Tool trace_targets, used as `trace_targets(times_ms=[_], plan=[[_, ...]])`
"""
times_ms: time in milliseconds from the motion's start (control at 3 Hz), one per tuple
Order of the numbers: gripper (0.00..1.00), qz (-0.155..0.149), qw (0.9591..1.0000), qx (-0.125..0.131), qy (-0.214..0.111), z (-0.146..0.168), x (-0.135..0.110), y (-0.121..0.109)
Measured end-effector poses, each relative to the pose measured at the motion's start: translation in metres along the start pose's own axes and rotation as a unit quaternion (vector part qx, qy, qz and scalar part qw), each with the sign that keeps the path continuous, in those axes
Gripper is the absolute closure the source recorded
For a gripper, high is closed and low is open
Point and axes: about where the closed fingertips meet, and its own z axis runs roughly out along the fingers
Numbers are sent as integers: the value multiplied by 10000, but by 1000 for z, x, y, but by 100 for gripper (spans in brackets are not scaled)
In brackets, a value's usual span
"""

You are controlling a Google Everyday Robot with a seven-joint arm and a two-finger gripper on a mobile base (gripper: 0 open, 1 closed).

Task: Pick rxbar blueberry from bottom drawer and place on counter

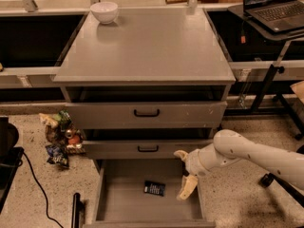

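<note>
The rxbar blueberry (154,188) lies flat on the floor of the bottom drawer (122,207), which stands open at the lower centre of the frame; the bar sits a little right of the drawer's middle. Just to its right you see your gripper (184,171), its two pale fingers spread apart and grasping nothing. The lower finger hangs near the bar without touching it, and the upper one points toward the middle drawer (114,149). The white arm (256,156) leaves at the right edge. Above, the counter (147,46) carries a white bowl (104,12) at its upper left corner. Snack packets (59,139) are heaped on the floor at left.
</note>
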Motion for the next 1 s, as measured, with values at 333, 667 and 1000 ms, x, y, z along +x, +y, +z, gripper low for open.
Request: trace_targets(times_ms=[333,667,1000], plan=[[0,0,10000,0,0,0,0,0],[0,-42,9999,57,75,29,9,-8],[0,-331,9991,260,-17,72,24,-21]])
